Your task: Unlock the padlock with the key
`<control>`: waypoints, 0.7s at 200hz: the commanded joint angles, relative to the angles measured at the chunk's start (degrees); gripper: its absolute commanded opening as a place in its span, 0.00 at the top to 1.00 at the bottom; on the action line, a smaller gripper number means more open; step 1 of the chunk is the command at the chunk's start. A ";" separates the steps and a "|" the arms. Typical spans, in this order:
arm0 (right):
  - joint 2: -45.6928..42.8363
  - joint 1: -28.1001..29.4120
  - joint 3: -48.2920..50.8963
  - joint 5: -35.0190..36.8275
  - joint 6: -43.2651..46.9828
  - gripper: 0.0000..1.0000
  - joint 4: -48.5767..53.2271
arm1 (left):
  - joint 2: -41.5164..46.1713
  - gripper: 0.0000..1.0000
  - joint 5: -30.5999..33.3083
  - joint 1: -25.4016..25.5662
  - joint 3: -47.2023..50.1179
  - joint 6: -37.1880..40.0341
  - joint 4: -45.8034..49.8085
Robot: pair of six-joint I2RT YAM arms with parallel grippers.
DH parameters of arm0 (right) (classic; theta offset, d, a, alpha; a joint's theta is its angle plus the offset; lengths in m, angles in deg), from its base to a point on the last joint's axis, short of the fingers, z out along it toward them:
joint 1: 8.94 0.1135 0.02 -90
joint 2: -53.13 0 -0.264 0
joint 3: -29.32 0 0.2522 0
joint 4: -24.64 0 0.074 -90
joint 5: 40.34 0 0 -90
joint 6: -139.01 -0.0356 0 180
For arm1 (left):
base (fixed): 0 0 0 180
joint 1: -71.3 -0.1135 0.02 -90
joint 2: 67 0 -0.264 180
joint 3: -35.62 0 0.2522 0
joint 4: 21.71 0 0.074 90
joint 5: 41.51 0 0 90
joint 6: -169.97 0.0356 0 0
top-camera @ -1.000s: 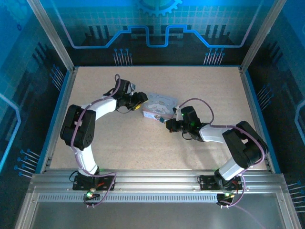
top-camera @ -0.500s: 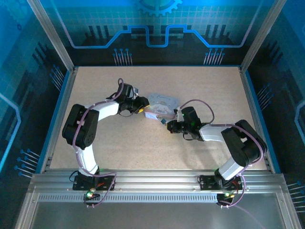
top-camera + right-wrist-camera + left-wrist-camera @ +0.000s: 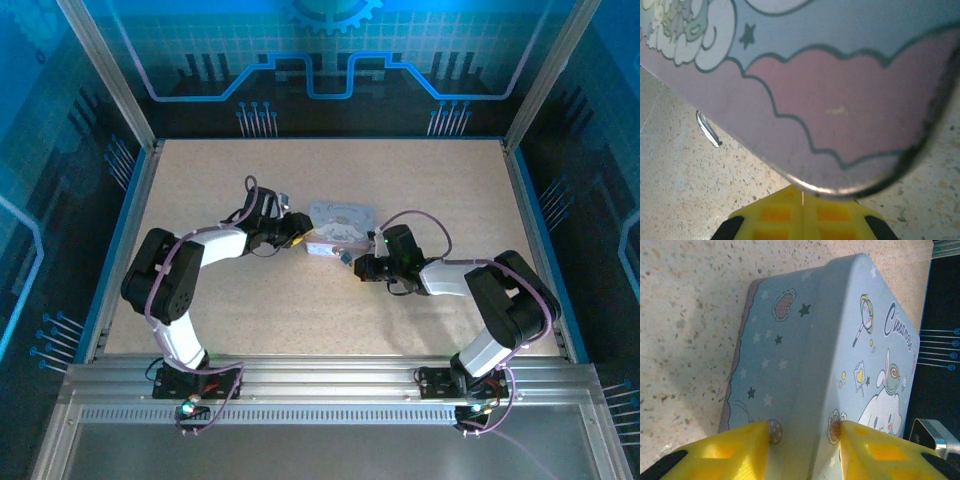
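Observation:
The pale lilac tin box (image 3: 338, 224) with a cartoon lid (image 3: 875, 365) lies mid-table. My left gripper (image 3: 298, 233) (image 3: 805, 427) is shut on the box's left end, with one yellow finger (image 3: 730, 450) on its side wall and the other on the lid. My right gripper (image 3: 349, 259) (image 3: 803, 192) is shut just below the box's rounded front corner (image 3: 850, 185). A thin pale sliver, the key (image 3: 803, 198), stands edge-on out of the seam between its fingers. The padlock's blue body shows at the box's front, by my right gripper's tip. A small silvery curved piece (image 3: 707, 129) pokes out under the box's edge.
The speckled beige tabletop (image 3: 420, 180) is ringed by blue rails and metal posts. The right arm's cable (image 3: 420, 218) loops above its wrist. Open tabletop lies behind and in front of the box.
My left gripper narrowed onto the box's left end while that arm's elbow swung down and left. The box shifted slightly. My right gripper stayed shut at the front corner.

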 commanded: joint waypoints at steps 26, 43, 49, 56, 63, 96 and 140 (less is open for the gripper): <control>-0.58 -0.77 2.15 -1.07 2.39 0.90 1.20 | 2.09 0.59 3.18 2.54 6.84 -2.88 2.72; -2.12 -0.77 3.11 -0.76 2.85 0.83 1.26 | 2.80 0.59 3.43 2.63 7.90 -3.27 2.35; -2.69 -0.78 3.46 -0.77 3.02 0.81 1.20 | 3.03 0.59 3.54 2.64 8.23 -3.27 2.31; -3.46 -0.77 3.87 -0.70 3.12 0.78 2.62 | 3.26 0.59 3.68 2.72 8.51 -3.36 2.35; -4.22 -0.81 4.24 -0.56 3.32 0.76 3.05 | 3.60 0.59 3.84 2.72 8.78 -3.41 2.35; -9.15 -1.23 4.76 -1.25 5.19 0.68 4.30 | 5.02 0.59 4.14 2.97 10.10 -3.36 2.62; -14.83 -4.02 2.43 -3.86 6.44 0.49 4.62 | 6.16 0.59 4.41 3.60 11.55 -3.56 2.25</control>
